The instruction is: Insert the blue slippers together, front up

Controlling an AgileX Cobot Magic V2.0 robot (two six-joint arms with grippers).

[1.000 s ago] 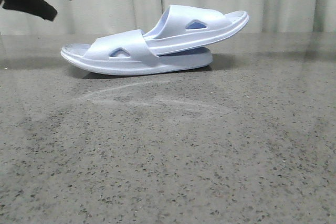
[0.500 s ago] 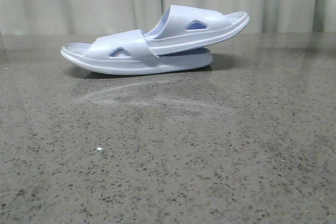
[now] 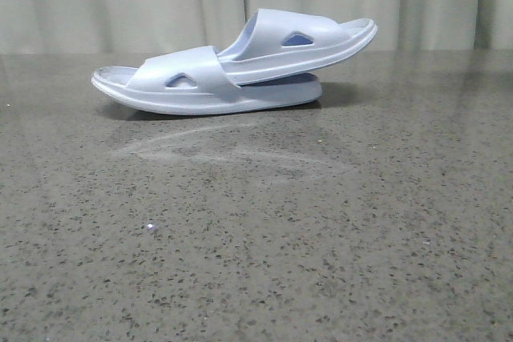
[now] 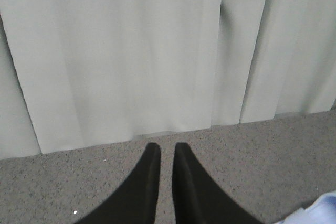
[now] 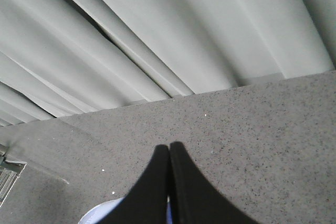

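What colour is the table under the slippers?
Dark grey, speckled stone pattern on the table; clearest in the front view.

Light soft, even, moderately bright. Speckled table (image 3: 256,262) shows pale curved glare streaks in front of blue slippers (image 3: 232,66); short dark shadow lies under soles. Curtain (image 3: 160,2) slightly washed out. Wrist views a little soft, grainy; black fingers (image 4: 144,187) without detail.

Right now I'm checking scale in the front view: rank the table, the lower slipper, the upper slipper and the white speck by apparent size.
1. table
2. lower slipper
3. upper slipper
4. white speck
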